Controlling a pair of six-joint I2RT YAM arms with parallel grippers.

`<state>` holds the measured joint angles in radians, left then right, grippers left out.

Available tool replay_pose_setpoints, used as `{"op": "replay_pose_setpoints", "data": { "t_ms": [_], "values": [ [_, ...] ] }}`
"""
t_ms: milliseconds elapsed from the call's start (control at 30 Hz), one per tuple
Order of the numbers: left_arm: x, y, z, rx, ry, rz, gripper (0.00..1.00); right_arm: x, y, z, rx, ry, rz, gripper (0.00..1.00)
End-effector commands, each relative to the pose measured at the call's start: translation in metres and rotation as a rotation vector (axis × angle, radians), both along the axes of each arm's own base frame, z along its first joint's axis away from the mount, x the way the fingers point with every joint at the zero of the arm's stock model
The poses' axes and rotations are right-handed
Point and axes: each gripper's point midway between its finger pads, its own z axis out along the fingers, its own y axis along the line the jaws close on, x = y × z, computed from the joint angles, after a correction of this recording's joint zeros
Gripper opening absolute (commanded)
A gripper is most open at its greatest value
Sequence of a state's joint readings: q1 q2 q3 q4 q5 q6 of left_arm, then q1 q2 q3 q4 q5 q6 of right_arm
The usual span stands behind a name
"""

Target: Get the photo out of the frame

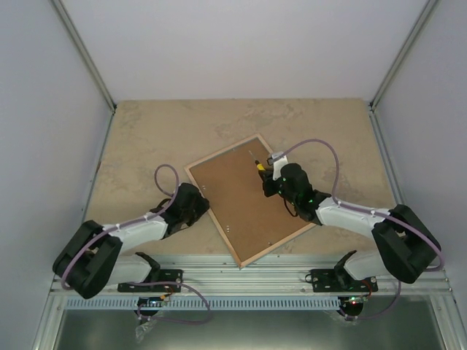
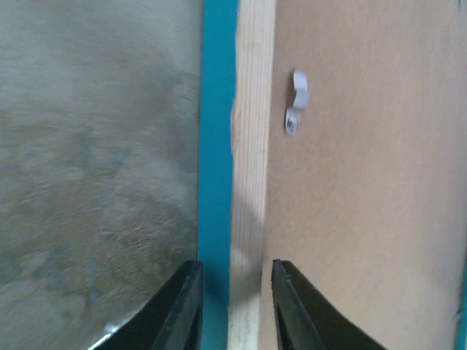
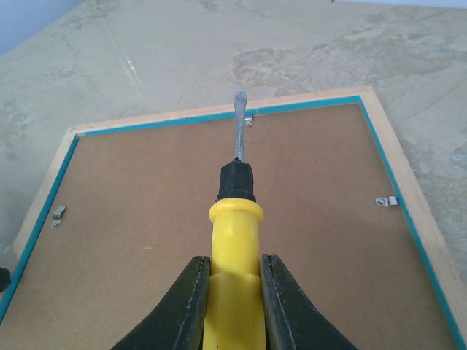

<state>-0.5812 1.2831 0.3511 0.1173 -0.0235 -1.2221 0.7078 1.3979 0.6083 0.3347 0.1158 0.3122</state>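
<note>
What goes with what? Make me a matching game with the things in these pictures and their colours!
Things:
1. screwdriver handle
2. frame
3. backing board
4. clip

Colours:
A. brown
B. silver-grey
C. yellow
D. turquoise and pale wood

Pairs: 1-C, 2-D, 3-A, 4-B
</note>
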Motion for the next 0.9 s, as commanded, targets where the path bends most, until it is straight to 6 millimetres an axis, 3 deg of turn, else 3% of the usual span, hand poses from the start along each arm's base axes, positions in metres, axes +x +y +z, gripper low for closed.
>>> {"op": "replay_pose_setpoints", "data": {
  "t_ms": [0, 200, 367, 633, 867],
  "values": [
    [-0.004, 0.018, 0.01, 0.064, 0.006, 0.062, 0.36, 0.002, -0.008, 0.01, 0.005, -0.038, -0.008, 0.0],
    [0.023, 0.031, 0.045, 0.304, -0.082, -0.002, 0.65, 0.002, -0.014, 0.013, 0.012, -0.055, -0.027, 0.01],
    [0.067, 0.027, 0.064, 0.462, -0.149, -0.107, 0.8, 0.002, -0.017, 0.015, 0.011, -0.064, -0.041, 0.0],
    [0.138, -0.007, 0.07, 0.636, -0.231, -0.37, 0.9, 0.0, -0.013, 0.018, 0.028, -0.064, -0.019, 0.01],
    [0.184, -0.011, 0.052, 0.649, -0.244, -0.529, 0.93, -0.002, -0.009, 0.017, 0.042, -0.056, 0.006, 0.0]
  ]
}}
